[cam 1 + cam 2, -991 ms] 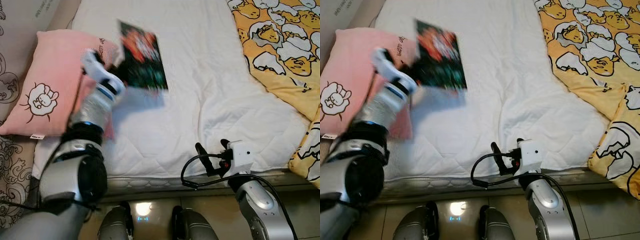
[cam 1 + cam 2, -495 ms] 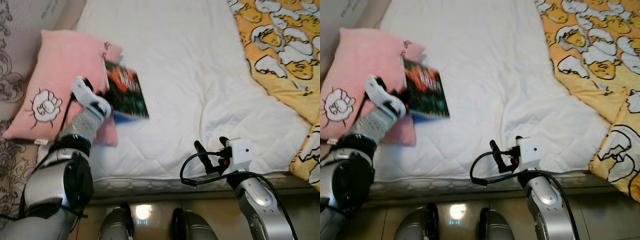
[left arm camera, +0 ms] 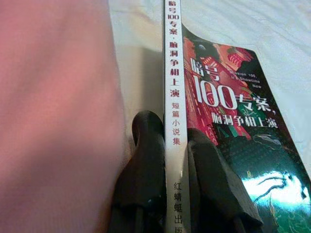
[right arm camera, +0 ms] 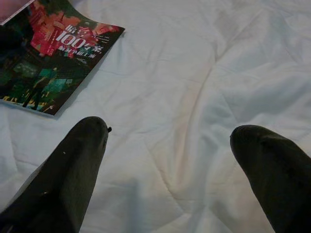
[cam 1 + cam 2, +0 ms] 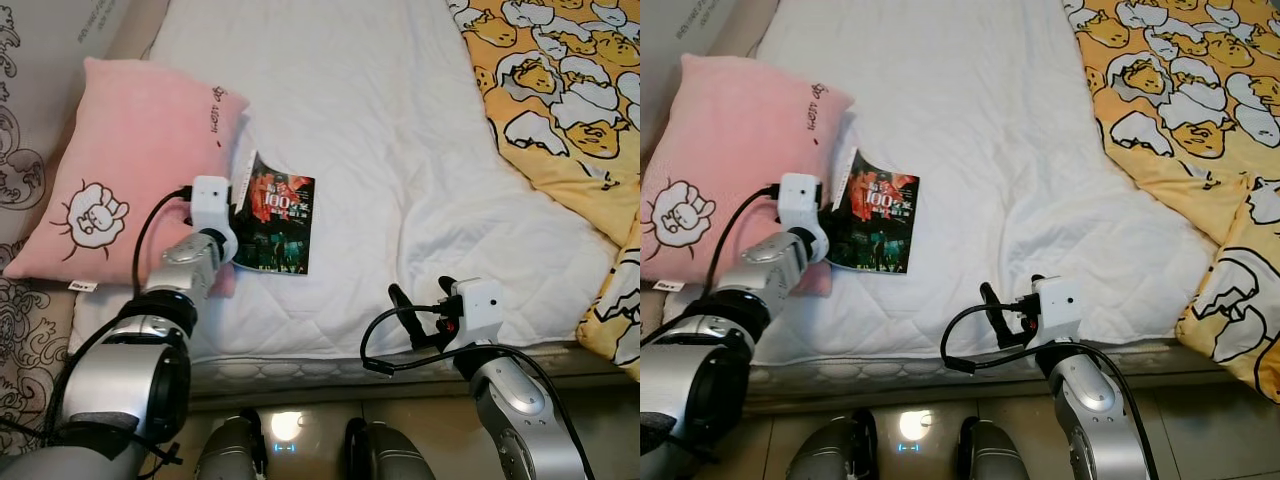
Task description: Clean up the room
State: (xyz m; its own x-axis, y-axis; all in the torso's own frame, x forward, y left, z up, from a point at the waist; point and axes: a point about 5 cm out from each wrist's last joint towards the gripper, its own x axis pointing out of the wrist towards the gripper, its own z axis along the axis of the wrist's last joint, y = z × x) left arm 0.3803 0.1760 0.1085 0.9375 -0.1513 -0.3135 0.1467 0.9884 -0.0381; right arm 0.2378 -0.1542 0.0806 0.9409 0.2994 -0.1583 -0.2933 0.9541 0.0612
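White bed (image 5: pixel 400 120), book (image 3: pixel 233 131) clamped in left jaws

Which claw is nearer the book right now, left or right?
Left. The left claw grips the book by its spine; the right claw hovers apart, near the mattress edge.
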